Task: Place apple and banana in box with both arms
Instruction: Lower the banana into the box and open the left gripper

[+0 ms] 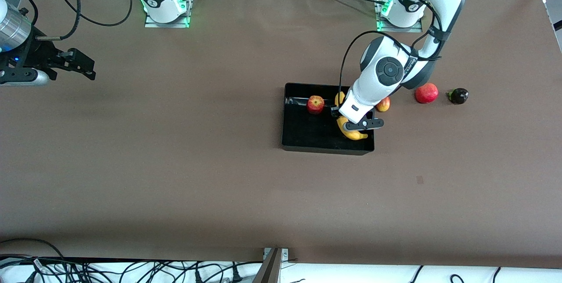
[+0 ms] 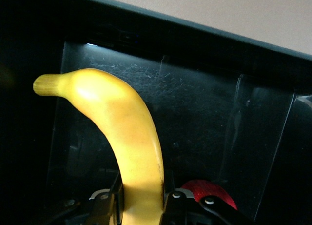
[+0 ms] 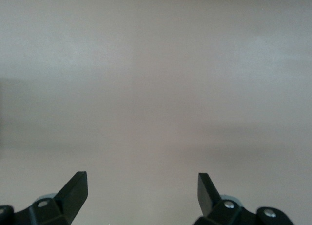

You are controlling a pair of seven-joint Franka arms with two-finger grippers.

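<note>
Banana clamped between the fingers of the left gripper, hanging inside the box at the end toward the left arm's base, stem end pointed at a glossy black wall. Apple resting on the box floor beside that gripper, toward the right arm's end; just outside the box, under the left arm, a red-yellow mango, then a pomegranate and a dark eggplant. Right gripper held wide and empty over bare brown table, well apart from the box, arm waiting.
</note>
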